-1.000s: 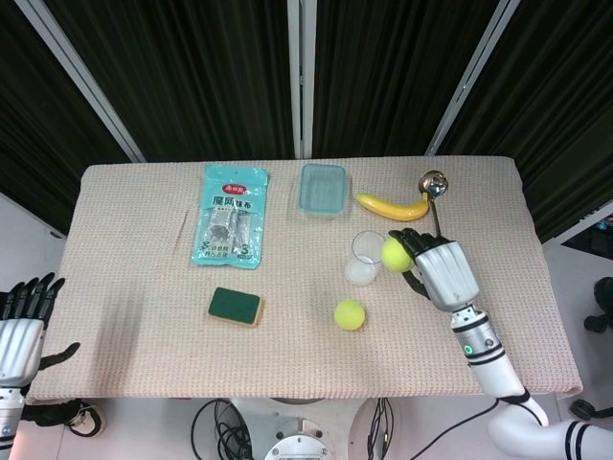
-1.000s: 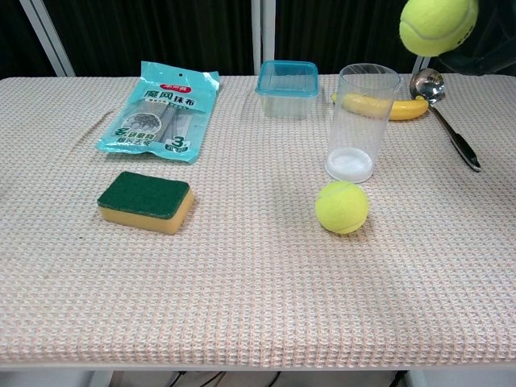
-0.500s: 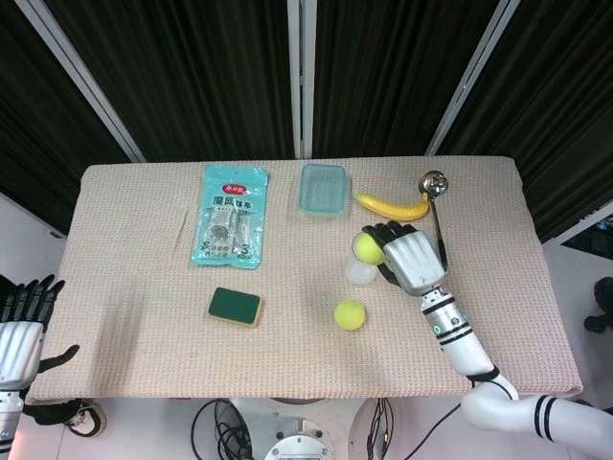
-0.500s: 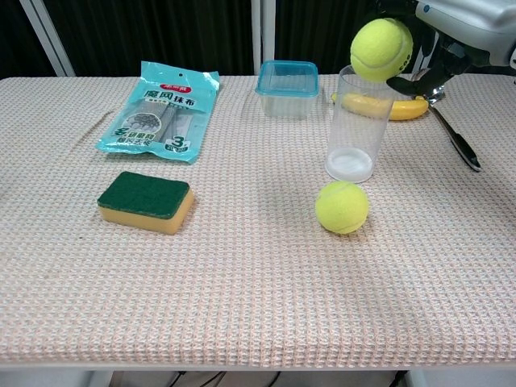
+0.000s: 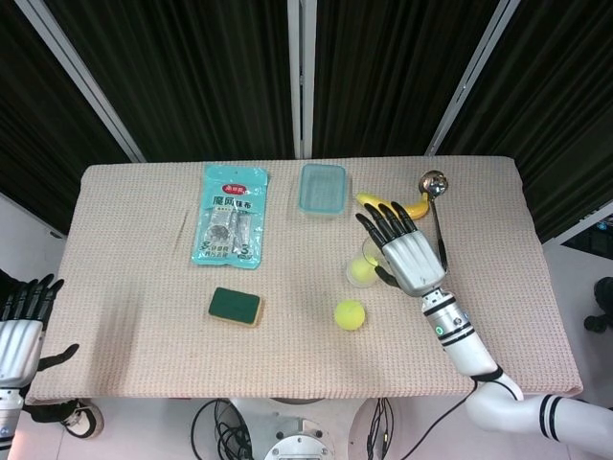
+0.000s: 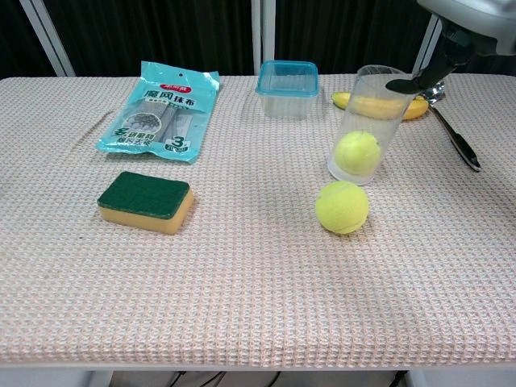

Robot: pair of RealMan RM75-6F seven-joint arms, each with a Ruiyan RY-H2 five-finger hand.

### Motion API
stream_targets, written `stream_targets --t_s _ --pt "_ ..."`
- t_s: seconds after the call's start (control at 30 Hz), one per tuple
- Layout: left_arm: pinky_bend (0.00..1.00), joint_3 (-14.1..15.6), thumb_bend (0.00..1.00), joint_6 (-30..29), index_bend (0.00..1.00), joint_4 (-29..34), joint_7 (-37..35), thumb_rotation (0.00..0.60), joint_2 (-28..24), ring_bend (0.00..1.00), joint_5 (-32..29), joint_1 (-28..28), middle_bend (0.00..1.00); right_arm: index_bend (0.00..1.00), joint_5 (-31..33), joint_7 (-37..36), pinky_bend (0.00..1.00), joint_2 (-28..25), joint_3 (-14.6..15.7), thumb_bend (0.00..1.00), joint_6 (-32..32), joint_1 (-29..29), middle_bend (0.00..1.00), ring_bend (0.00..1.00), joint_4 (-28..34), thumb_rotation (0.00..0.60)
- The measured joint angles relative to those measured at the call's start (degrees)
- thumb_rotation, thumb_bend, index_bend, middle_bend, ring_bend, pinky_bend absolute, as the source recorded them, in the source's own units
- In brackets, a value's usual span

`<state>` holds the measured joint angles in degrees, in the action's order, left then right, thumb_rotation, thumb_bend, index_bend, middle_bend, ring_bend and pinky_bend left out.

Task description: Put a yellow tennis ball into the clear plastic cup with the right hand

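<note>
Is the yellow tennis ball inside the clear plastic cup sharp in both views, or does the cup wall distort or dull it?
Chest view: the yellow tennis ball in the cup looks paler and softer through the clear plastic cup than the loose tennis ball. Head view: small, partly hidden by the right hand; distortion cannot be judged.

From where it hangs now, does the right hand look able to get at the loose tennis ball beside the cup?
Probably yes: the right hand is open above the cup, and the loose tennis ball lies uncovered just in front.

Yellow tennis ball, clear cup
</note>
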<state>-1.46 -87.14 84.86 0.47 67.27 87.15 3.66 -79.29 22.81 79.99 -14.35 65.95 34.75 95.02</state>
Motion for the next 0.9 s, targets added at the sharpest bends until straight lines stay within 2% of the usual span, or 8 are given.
stream_targets --t_s 0.17,0.27,0.4,0.5,0.67,0.9 --pt "0.00 -0.11 0.00 0.34 0.00 0.04 0.27 0.600 0.06 0.00 -0.22 0.14 0.00 0.00 -7.39 -3.05 0.02 -0.48 2.01 0.16 3.22 -0.47 0.02 0.00 0.78 0.600" --pt "0.00 -0.13 0.00 0.35 0.00 0.22 0.56 0.600 0.10 0.00 -0.29 0.13 0.00 0.00 -14.06 -4.02 0.02 -0.53 4.09 0.18 5.65 -0.70 0.02 0.00 1.09 0.600" --pt "0.00 -0.01 0.00 0.42 0.00 0.34 0.75 0.600 0.09 0.00 -0.52 -0.05 0.00 0.00 -23.87 -3.97 0.04 0.04 8.01 0.18 8.28 -0.76 0.02 0.00 0.36 0.600" --pt "0.00 0.16 0.00 0.45 0.00 0.22 0.74 0.600 0.14 0.00 -0.58 -0.22 0.00 0.00 -27.52 -3.81 0.06 0.45 11.41 0.18 7.66 -0.50 0.02 0.00 -0.51 0.600" --pt "0.00 0.26 0.00 0.69 0.00 -0.43 -0.02 0.600 0.35 0.00 -0.89 -0.39 0.00 0.00 -24.70 -3.26 0.07 0.25 13.49 0.18 1.20 -0.06 0.01 0.00 -0.18 0.600" --pt "0.00 0.31 0.00 0.72 0.00 -1.29 -1.07 0.600 0.56 0.00 -0.93 -0.55 0.00 0.00 -13.28 3.97 0.08 0.82 14.06 0.18 -8.58 0.17 0.02 0.00 0.68 0.600"
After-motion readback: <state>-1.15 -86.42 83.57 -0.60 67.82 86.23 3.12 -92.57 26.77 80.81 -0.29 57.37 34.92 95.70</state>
